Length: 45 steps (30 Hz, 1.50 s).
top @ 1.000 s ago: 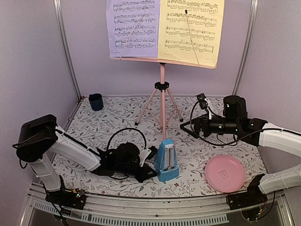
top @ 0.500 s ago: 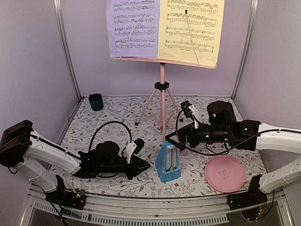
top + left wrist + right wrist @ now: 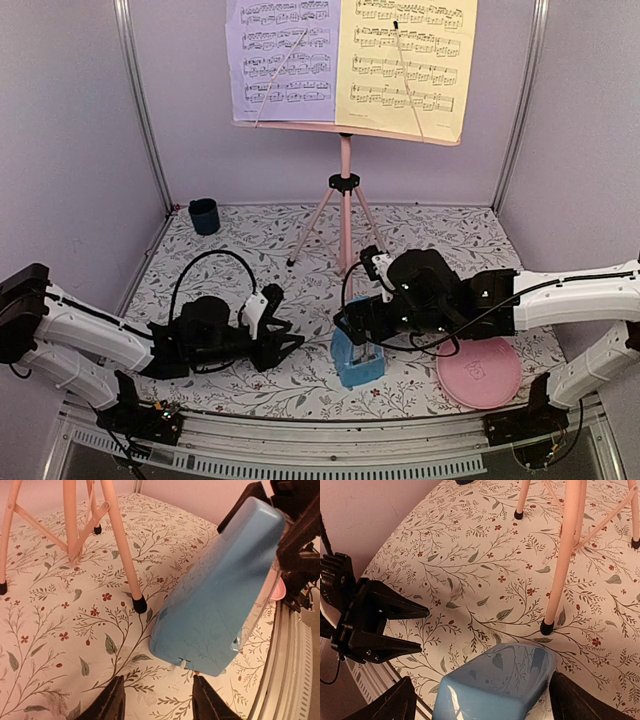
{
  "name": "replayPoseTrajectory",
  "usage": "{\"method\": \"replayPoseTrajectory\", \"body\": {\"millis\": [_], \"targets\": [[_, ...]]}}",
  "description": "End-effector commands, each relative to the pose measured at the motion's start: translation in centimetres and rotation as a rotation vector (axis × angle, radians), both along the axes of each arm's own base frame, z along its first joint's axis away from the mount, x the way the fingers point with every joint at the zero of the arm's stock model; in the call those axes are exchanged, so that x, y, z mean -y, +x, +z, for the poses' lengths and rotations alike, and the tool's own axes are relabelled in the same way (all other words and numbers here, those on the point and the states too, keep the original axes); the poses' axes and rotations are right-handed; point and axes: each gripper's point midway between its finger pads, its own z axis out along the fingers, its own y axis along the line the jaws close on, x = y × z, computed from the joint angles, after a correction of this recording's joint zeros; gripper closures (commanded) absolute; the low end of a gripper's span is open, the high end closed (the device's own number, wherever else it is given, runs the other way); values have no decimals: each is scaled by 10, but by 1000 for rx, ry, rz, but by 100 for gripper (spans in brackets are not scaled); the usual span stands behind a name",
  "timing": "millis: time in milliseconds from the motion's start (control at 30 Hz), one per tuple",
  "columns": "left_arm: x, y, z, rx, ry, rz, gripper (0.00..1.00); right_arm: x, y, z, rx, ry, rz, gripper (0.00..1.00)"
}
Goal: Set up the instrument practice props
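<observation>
Glossy blue plastic, the pyramid metronome (image 3: pixel 356 365) stands on flowered cloth (image 3: pixel 250 250); our right gripper (image 3: pixel 485 702) straddles its tapered top, jaws spread, and our left gripper (image 3: pixel 157 692) gapes empty beside it.

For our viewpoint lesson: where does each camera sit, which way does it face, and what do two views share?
Top external: high behind, looking down over the table; both arms show.
Left wrist: low, facing the blue metronome; left gripper at bottom.
Right wrist: above the metronome, facing the left gripper; right gripper at bottom.
Shared: wrist views both show metronome and stand legs.
</observation>
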Motion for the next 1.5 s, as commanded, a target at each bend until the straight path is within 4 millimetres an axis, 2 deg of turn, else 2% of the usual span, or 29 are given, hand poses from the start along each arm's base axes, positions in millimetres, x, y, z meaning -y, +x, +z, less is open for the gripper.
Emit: {"method": "replayPoseTrajectory", "body": {"millis": [0,167,333,367,467,567,900,1200,1467], "targets": [[0,-3,17,119,-30,-51,52,-5,4,6,47,-36,-58,9],[9,-12,9,157,7,-134,48,-6,5,-1,53,-55,-59,18],[20,-18,-4,180,81,-201,42,-7,1,0,72,-43,-13,26],[21,-19,-7,184,96,-215,40,-8,-1,1,74,-35,-1,28],[25,-24,-14,198,122,-254,15,-8,-5,6,93,-18,39,33],[27,-27,-25,205,148,-282,11,-10,-8,11,116,-4,73,36],[40,-25,-55,228,195,-307,11,-12,-8,12,137,-14,99,39],[56,-21,-65,209,156,-273,14,-11,-7,10,130,-16,90,40],[68,-23,-71,201,131,-275,22,-11,-8,10,120,-8,91,41]]}}
